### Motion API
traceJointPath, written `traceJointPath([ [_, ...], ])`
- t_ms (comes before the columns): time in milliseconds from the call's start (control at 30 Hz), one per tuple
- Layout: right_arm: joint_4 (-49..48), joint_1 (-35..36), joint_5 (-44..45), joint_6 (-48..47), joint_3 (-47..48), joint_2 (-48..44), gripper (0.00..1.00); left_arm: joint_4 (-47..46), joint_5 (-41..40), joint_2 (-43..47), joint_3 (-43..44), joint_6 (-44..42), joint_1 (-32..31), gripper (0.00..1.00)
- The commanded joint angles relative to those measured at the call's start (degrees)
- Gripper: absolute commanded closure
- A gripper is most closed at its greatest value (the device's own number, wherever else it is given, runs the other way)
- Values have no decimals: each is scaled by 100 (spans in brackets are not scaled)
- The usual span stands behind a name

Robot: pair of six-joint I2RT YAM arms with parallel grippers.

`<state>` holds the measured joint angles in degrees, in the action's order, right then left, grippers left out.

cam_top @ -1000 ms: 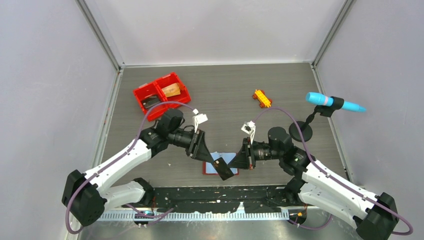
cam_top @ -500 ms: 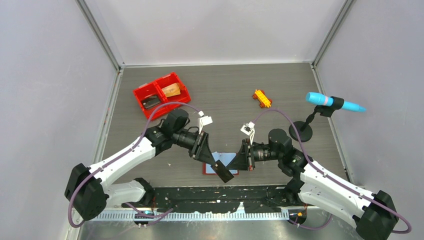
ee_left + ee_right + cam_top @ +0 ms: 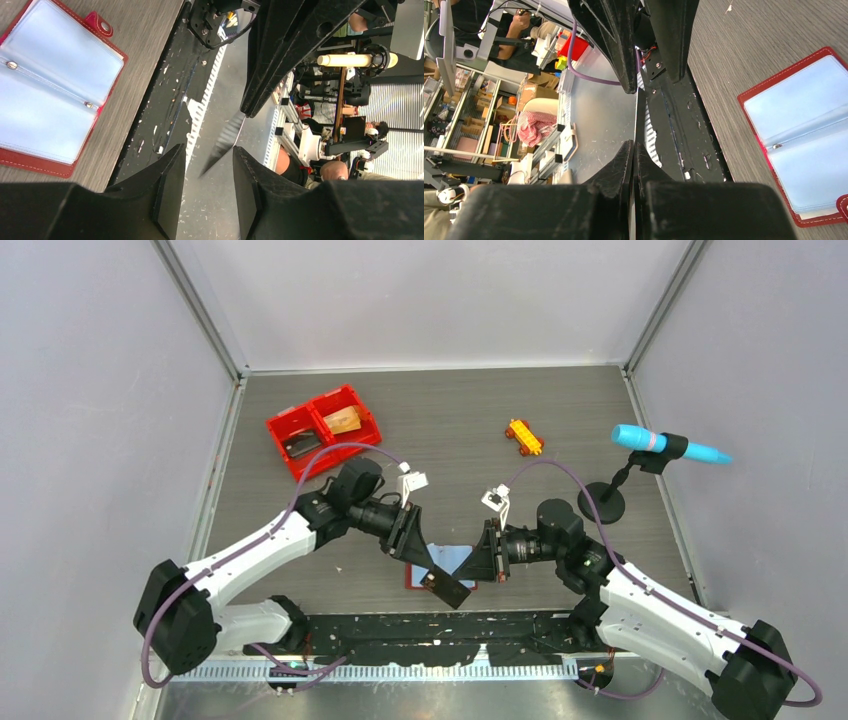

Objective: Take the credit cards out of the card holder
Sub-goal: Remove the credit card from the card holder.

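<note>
I am looking down on a dark wood-grain surface (image 3: 450, 420) from overhead. At far left a red two-compartment bin (image 3: 322, 430) is sitting near the back corner, well apart from both arms. My left arm is reaching in toward the near middle, and its left gripper (image 3: 207, 167) is hanging just inside the near edge of the surface, jaws standing narrowly apart with a slim gap and nothing between them. In its wrist view the card holder (image 3: 55, 85) is lying open and flat on the surface, dark red border and snap tab showing, pale blue lining facing up. From overhead the card holder (image 3: 425, 570) is lying between the two grippers, partly hidden by them. I cannot make out any credit cards in its sleeves. My right gripper (image 3: 633, 150) is pointing at the left one, jaws pressed together, gripping a thin dark card. Further right, a small orange-yellow toy vehicle (image 3: 523, 436) is sitting toward the back, and a blue microphone on a black stand (image 3: 655, 445) is standing by the right wall.
</note>
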<state>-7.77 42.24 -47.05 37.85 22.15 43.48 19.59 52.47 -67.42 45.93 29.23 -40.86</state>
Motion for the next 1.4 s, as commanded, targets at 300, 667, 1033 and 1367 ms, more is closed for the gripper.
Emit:
traceJointPath([
  [300,-569,-19,85,71,-64,38,95,-913,478,11,-190,373,-19,77],
  [667,-920,-14,207,250,-103,232,95,-2071,750,10,-725,1195,-18,93],
  [1033,-978,-27,578,361,-176,261,89,-2181,266,-180,-774,1453,14,100],
  [1367,-240,-49,1381,308,-28,-523,44,-1084,-347,-152,-306,1154,1067,100],
])
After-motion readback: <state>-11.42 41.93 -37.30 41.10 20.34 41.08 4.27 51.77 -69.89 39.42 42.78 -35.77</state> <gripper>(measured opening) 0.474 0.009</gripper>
